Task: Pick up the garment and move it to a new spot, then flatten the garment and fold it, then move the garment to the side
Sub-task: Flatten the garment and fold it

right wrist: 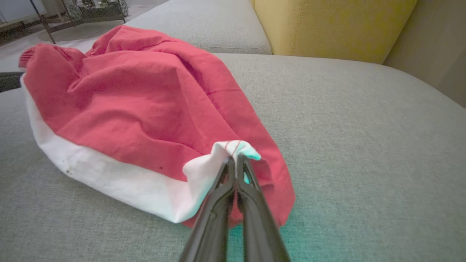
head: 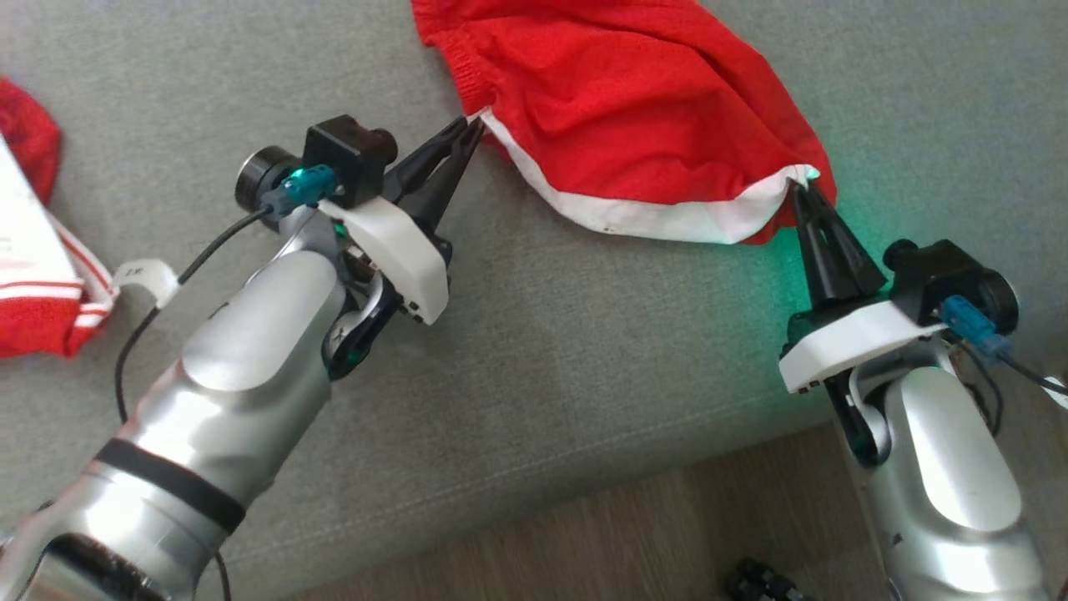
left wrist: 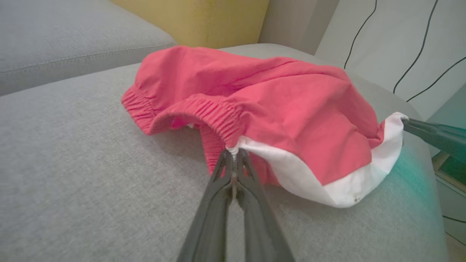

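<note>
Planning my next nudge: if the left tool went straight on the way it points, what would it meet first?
The red shorts: the left tool is shut on their white-trimmed edge, with the elastic waistband directly beyond.

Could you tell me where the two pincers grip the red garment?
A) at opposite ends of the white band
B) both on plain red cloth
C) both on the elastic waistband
A: left pincer and right pincer are each shut on one end of the white band of the garment.
</note>
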`<state>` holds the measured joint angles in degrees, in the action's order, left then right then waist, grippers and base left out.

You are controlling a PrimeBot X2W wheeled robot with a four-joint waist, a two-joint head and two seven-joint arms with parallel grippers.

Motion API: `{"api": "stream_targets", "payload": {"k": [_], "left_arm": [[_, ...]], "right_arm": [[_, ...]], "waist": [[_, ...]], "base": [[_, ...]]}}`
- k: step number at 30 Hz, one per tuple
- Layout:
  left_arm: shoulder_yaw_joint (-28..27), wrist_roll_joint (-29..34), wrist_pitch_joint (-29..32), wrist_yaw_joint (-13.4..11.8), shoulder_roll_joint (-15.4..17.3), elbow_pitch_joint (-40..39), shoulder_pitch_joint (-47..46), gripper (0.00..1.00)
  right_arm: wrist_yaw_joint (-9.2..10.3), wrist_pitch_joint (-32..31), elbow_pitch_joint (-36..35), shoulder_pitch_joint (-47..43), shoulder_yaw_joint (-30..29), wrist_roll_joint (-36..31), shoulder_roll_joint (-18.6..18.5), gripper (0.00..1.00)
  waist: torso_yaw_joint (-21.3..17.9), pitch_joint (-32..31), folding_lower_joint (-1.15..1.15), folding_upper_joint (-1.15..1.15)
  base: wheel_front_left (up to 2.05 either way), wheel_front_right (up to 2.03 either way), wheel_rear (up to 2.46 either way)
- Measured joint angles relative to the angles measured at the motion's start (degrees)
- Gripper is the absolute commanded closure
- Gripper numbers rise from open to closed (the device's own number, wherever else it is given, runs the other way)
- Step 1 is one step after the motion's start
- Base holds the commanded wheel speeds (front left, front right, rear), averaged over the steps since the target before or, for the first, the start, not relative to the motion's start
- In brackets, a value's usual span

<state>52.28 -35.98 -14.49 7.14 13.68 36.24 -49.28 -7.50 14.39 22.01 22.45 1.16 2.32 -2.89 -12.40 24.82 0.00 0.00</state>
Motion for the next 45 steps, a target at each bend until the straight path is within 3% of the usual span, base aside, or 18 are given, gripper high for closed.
{"api": "stream_targets", "payload": {"k": [10, 15, 21, 25, 34, 36, 41, 45], "left_arm": [[0.7, -0.7, 0.0, 0.0, 3.5, -5.2, 7.6, 1.00], [0.1, -4.5, 0.0, 0.0, 6.1, -9.3, 9.6, 1.00], [-4.5, -10.4, 1.1, -0.6, 9.2, -17.8, 10.8, 1.00], [-8.2, -15.0, 5.0, -3.8, 11.5, -25.4, 11.0, 1.00], [-15.5, -26.2, 13.3, -16.1, 13.8, -41.6, 15.4, 1.00], [-15.9, -26.8, 14.2, -17.5, 14.1, -43.3, 16.1, 1.00], [-17.4, -30.9, 18.8, -24.4, 15.1, -49.3, 19.4, 1.00], [-17.4, -31.3, 23.2, -27.0, 16.8, -50.6, 18.3, 1.00]], "right_arm": [[0.00, 0.0, 0.0, 0.4, -3.5, -2.6, -1.9, 1.00], [0.00, -0.8, 0.0, 2.9, -3.2, -4.1, -5.0, 1.00], [-0.01, -2.4, -2.0, 7.9, -0.3, -4.4, -8.2, 1.00], [-0.01, -3.7, -4.1, 11.5, 1.2, -3.8, -10.1, 1.00], [-0.01, -9.3, -11.8, 13.0, 3.0, 2.0, -12.3, 1.00], [-0.01, -10.8, -13.0, 12.7, 3.0, 3.4, -12.3, 1.00], [-0.01, -16.6, -19.7, 8.1, 2.8, 5.9, -13.8, 1.00], [-0.01, -20.1, -23.4, 8.1, 2.1, 6.6, -14.5, 1.00]], "waist": [[3.0, -6.4, 0.00, 0.00], [4.6, -11.0, 0.00, 0.00], [6.2, -16.7, 0.00, 0.00], [7.0, -20.1, 0.00, 0.00], [8.7, -25.3, 0.00, 0.00], [8.9, -25.4, 0.00, 0.00], [9.4, -24.8, 0.00, 0.00], [9.5, -22.5, 0.00, 0.00]], "base": [[0.00, 0.00, 0.00], [0.00, 0.00, 0.00], [0.00, 0.00, 0.00], [0.00, 0.00, 0.00], [0.00, 0.00, 0.00], [0.00, 0.00, 0.00], [0.00, 0.00, 0.00], [0.00, 0.00, 0.00]]}}
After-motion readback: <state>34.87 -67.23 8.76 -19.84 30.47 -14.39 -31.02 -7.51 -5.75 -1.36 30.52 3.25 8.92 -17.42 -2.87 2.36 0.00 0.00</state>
